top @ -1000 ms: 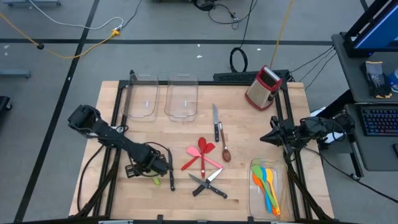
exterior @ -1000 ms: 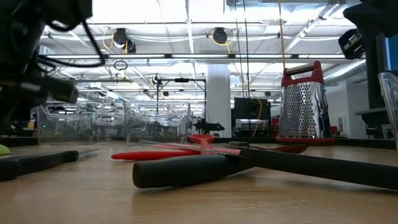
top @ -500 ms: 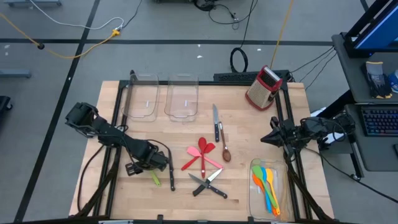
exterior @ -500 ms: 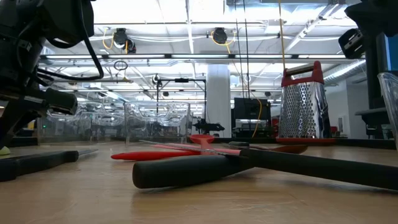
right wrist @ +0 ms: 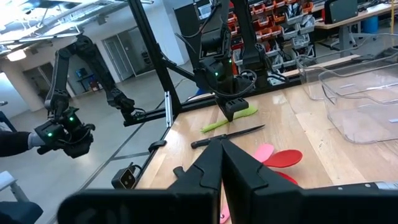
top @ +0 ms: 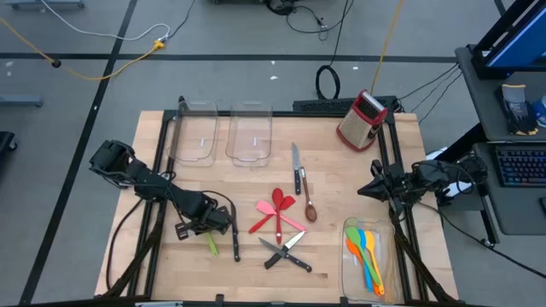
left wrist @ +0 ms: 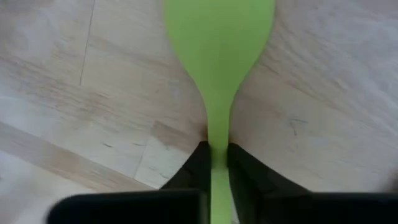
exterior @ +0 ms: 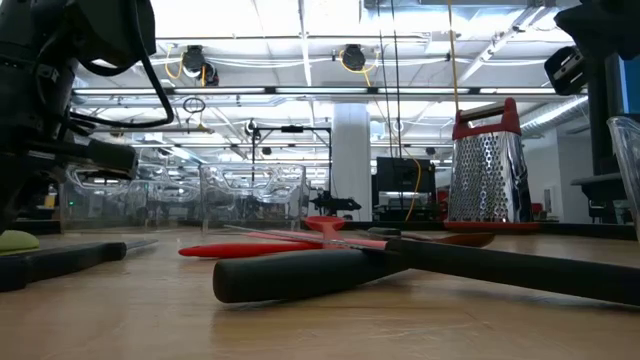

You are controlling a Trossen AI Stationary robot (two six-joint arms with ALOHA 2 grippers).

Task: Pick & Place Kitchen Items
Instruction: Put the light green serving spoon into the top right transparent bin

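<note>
Green spoon (top: 211, 245) lies flat on the table (top: 341, 170), near-left, beside a black knife (top: 235, 243); my left gripper (top: 207, 232) is on it. Low view: its rounded end (exterior: 15, 240) rests on wood. Left wrist: my fingers (left wrist: 198, 163) are pinched on its thin neck, just below the bowl. Prob. light, smooth, a bit bendy — neck's the spot. Right gripper (right wrist: 221, 152) closed, empty, at the right edge.

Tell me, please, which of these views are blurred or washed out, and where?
Left wrist view: the green spoon is soft and close, the left gripper closed on its handle. Low view: ceiling lights glare white, and the near knife handle is blurred. High view: evenly lit.
</note>
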